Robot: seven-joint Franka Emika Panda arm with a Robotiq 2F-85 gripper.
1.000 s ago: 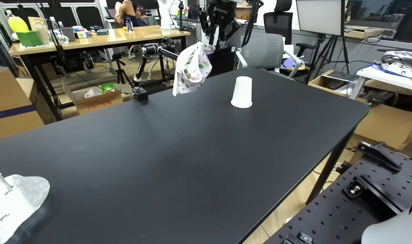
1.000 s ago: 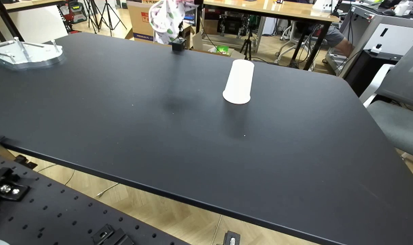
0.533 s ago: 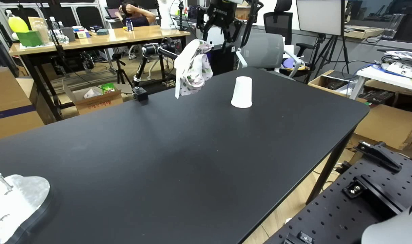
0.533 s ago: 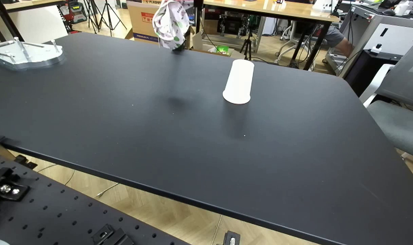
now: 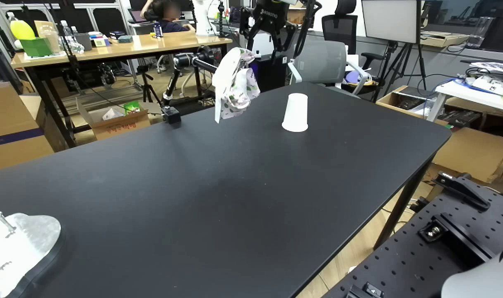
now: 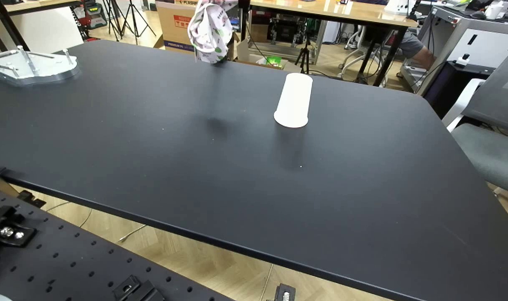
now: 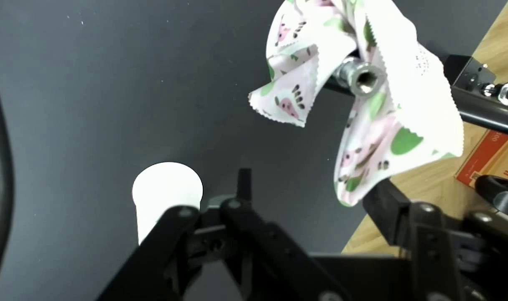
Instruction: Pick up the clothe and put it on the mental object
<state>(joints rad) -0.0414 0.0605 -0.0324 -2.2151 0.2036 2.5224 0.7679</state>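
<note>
The white cloth (image 5: 236,85) with green and pink prints hangs draped over the end of a black jointed stand arm (image 5: 203,65) at the table's far edge. In the wrist view the cloth (image 7: 408,96) lies around the arm's round metal tip (image 7: 364,79), which pokes out between its folds. My gripper (image 7: 314,190) is open, its fingers wide apart and nothing between them. In an exterior view the gripper (image 5: 265,46) is just above and beside the cloth. The right finger is close to the cloth's lower corner in the wrist view; I cannot tell if they touch. The cloth (image 6: 212,33) mostly hides the stand in an exterior view.
A white paper cup (image 5: 296,112) stands upside down on the black table (image 5: 234,207), near the gripper. A metal plate with pegs (image 5: 27,236) lies at another end of the table. A grey chair (image 5: 321,62) stands behind the table.
The gripper has opened and let go of the cloth. The cloth has sagged slightly lower onto the stand arm. The cup has not moved.
</note>
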